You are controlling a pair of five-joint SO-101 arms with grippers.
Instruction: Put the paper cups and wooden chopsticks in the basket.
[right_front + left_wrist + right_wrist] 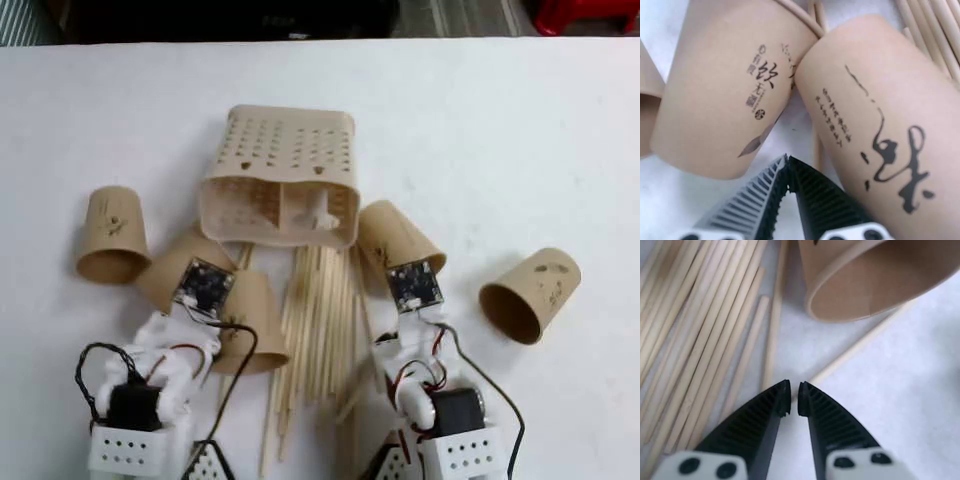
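Along the near edge of the white bench (560, 130), the left jaws are pressed together at their tips and hold nothing, just short of two paper cups on their sides: the small-print cup (725, 95) touches the brushstroke cup (880, 125). Closed like this they would likely shove instead of grip, and either round cup could roll off and knock its neighbour. The right jaws are drawn to a thin slit, also empty, low over bare bench beside the wooden chopsticks (700, 330), with a stray chopstick (860, 342) just past their tips and the open-mouthed cup (880, 280) beyond. The sticks lie flat in a loose heap, so a pinch may slide off them or scatter the pile, and some run under the cups, where lifting one could drag the other. Farther on, the basket (285, 150) lies on its side with its mouth toward the arms and the stick ends at its rim; it looks light, so pushing things in could skid it away or let them slip back out. The left outer cup (112, 235) lies beside the basket, and the right outer cup (530, 293) lies well apart. The bench is smooth and pale, offering little friction. Past its far edge are a dark shape (230, 15) and a red object (580, 12).
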